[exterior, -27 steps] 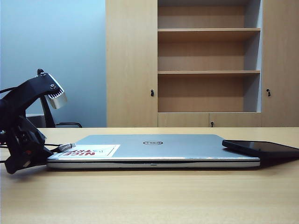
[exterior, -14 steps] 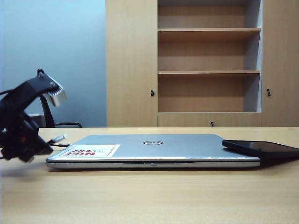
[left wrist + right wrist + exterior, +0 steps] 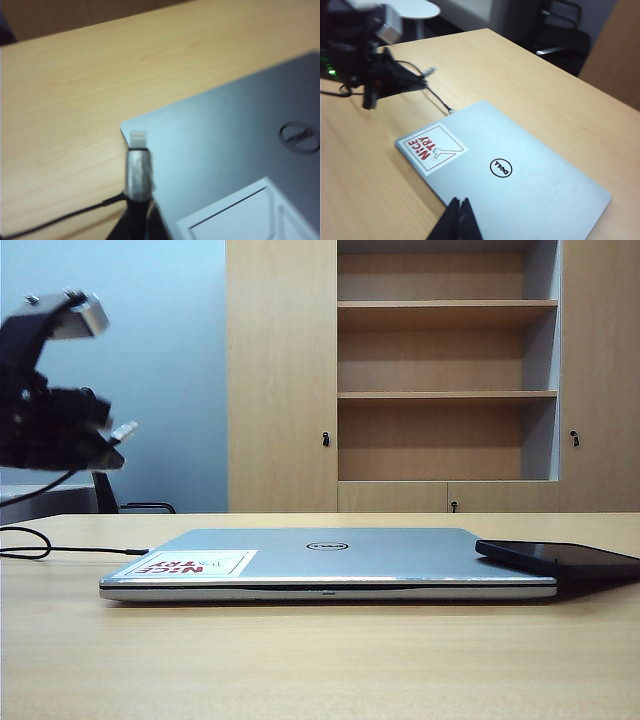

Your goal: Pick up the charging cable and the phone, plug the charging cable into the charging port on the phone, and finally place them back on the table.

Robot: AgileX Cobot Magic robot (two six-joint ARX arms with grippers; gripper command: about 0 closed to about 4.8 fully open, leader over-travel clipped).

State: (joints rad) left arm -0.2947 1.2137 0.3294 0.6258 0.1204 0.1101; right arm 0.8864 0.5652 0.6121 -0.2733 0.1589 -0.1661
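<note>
Exterior view: left pincer (image 3: 112, 445) grasps the cable (image 3: 124, 430) plug high at the left; right pincer (image 3: 458, 220), clenched empty, is outside this view.

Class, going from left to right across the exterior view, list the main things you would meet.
left gripper holding the charging cable plug above the table → red-and-white sticker → Dell logo on the laptop → phone

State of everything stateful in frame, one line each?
left gripper: shut on charging cable, raised above table
charging cable: plug end held, cord trailing on table
right gripper: shut, empty, raised
laptop: lid closed
phone: untouched, resting partly on laptop edge
</note>
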